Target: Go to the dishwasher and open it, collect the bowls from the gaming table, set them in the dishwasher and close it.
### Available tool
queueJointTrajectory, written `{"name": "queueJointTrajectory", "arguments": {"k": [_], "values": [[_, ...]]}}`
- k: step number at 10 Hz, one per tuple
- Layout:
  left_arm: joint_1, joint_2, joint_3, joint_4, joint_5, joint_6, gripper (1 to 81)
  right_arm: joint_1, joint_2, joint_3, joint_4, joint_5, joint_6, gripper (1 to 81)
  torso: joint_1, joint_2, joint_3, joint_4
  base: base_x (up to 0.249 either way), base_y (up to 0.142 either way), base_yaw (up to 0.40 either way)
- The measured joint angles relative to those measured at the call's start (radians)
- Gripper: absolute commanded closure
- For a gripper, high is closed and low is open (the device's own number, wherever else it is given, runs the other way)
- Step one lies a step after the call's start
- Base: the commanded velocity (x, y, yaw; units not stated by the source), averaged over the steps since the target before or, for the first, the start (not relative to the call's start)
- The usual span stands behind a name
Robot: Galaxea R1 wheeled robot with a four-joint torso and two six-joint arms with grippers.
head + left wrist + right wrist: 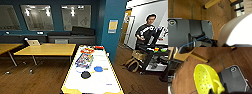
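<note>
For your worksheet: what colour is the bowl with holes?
Yellow-green bowl, best in the right wrist view.

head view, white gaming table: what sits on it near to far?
On the gaming table: black bowl → blue bowl → colourful flat pack → orange-red item → red item at the far end.

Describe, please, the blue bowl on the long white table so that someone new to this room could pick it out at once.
Start at the long white gaming table that runs away from the robot in the head view, right of the wooden tables. Midway along it, before a colourful flat box, two small round dishes lie side by side. The blue bowl is the farther, right-hand one; its neighbour, the black bowl, lies nearer the robot.
</note>
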Motion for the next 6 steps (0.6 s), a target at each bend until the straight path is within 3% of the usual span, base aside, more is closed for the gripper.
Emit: {"name": "queueJointTrajectory", "arguments": {"k": [6], "values": [[0.004,0.000,0.007,0.000,-0.003,0.003,81.1,0.002,0.041,-0.030,-0.011,-0.009,0.000,81.1,0.000,0.000,0.000,0.000,-0.104,0.000,0.000]]}}
